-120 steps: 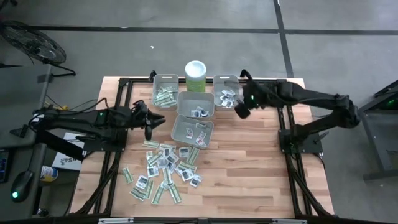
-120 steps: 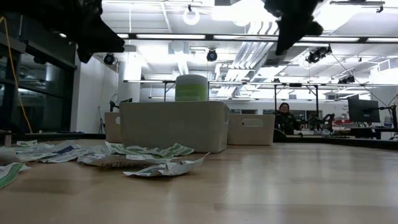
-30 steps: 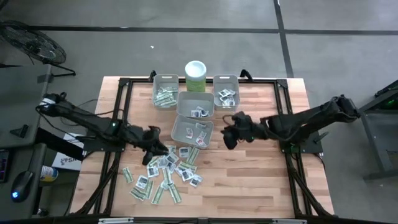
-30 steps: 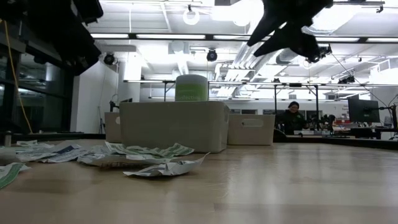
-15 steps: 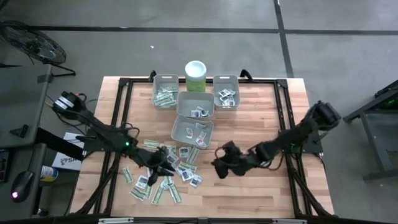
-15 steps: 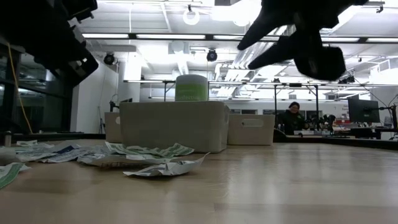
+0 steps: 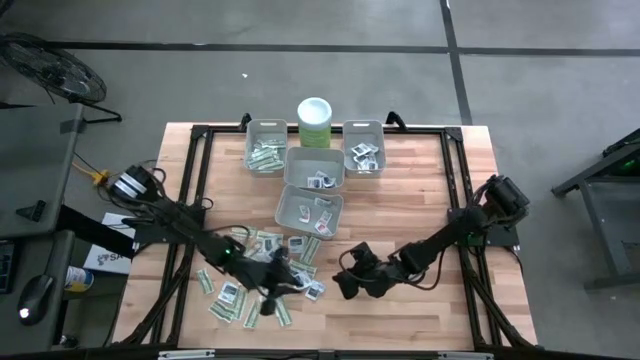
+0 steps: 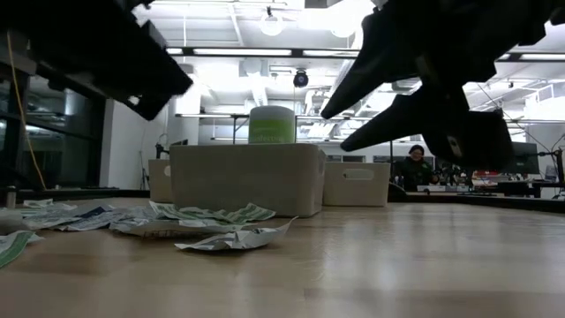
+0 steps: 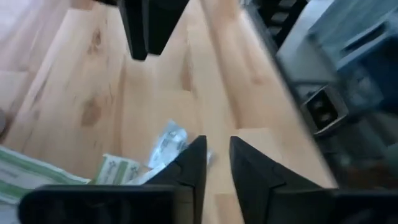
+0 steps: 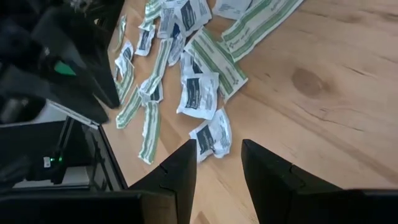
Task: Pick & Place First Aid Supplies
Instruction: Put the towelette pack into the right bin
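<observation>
The first aid supplies, narrow green-white strips and small white squares, lie flat in a loose pile on the wooden table near its front left. My left gripper hangs over the pile's right part, open by a narrow gap, with a white square packet on the wood just beside one finger. My right gripper hovers open at the pile's right edge, pointing at it. A crumpled white packet lies just beyond its fingertips. Both stand above the table in the low view, the right gripper at the upper right.
Two grey bins stand behind the pile, and two more sit at the far edge beside a pale green canister. Bare wood lies to the right. A person sits in the room beyond.
Both grippers have come down and toward the table's near edge. My left gripper has come in over the pile to its right part. My right gripper has gone left to the pile's right edge and rolled. The two now nearly face each other. The packets have not moved.
</observation>
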Robot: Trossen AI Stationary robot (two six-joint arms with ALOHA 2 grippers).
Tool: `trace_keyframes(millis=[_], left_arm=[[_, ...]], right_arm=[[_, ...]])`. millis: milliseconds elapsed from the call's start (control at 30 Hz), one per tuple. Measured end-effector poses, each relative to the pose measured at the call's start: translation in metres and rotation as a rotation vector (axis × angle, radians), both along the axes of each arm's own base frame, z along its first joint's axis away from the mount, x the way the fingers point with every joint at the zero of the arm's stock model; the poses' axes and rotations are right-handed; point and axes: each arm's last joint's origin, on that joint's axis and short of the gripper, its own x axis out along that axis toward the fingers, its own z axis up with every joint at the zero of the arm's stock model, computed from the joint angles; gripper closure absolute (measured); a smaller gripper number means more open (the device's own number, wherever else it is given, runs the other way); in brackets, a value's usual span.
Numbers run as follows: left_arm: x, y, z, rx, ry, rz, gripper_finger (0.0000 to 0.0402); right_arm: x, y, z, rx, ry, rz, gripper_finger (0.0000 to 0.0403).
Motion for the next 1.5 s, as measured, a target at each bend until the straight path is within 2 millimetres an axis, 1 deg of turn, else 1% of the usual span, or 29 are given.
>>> trace_keyframes(millis=[167,233,367,600,733,967,1267,1500], left_arm=[[0.021,-0.014,-0.005,0.085,0.092,0.010,0.0391],[0.029,-0.019,-0.007,0.094,0.115,0.015,0.0396],[0.037,-0.024,-0.019,0.093,0.156,0.056,0.0399],[0.040,-0.025,-0.045,0.066,0.237,0.138,0.0400],[0.040,-0.025,-0.054,0.056,0.266,0.155,0.0401],[0.041,-0.026,-0.058,0.064,0.266,0.160,0.0401],[0.042,-0.026,-0.073,0.056,0.298,0.205,0.0401],[0.041,-0.025,-0.074,0.060,0.305,0.206,0.0401]], right_arm=[[0.000,0.000,-0.001,-0.004,0.006,-0.001,0.0281],[-0.001,0.000,-0.001,-0.006,0.010,-0.001,0.0281],[-0.001,-0.001,-0.001,-0.006,0.018,0.001,0.0281],[-0.001,-0.001,-0.001,-0.007,0.016,-0.003,0.0281],[-0.001,-0.001,-0.001,-0.002,0.014,-0.008,0.0281],[0.001,0.001,0.002,0.032,-0.023,-0.017,0.0281],[0.001,0.001,0.001,0.102,-0.010,-0.056,0.0281],[0.001,0.001,0.001,0.068,-0.017,-0.043,0.0281]])
